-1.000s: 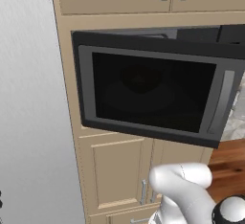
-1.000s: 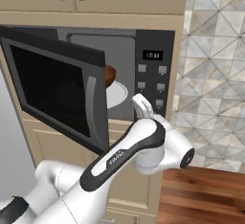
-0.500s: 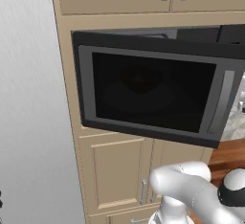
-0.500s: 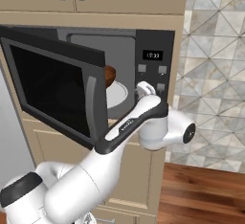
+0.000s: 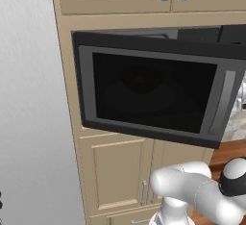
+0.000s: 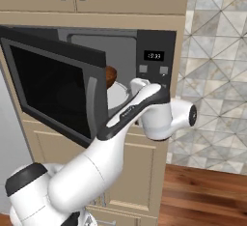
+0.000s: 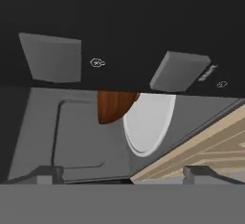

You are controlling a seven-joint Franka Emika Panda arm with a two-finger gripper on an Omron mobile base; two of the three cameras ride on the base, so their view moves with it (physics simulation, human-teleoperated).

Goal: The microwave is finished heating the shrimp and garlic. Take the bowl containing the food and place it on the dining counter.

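Microwave [image 6: 72, 90]: dark glossy glass door, matt grey interior. Inside it, bowl [image 7: 115, 106] glossy reddish-brown wood on smooth white turntable [image 7: 148, 122]. Surrounding cabinets [image 5: 125, 171] matt beige.

Our white arm [image 6: 91, 162] rises from the lower left of the right base view, reaching up and forward with the wrist turned at the far end. In the left base view, our elbow [image 5: 192, 190] bends low at the right. Our gripper [image 7: 125, 174] stands with its jaws spread wide, holding nothing between the dark fingertips [image 7: 45, 173].
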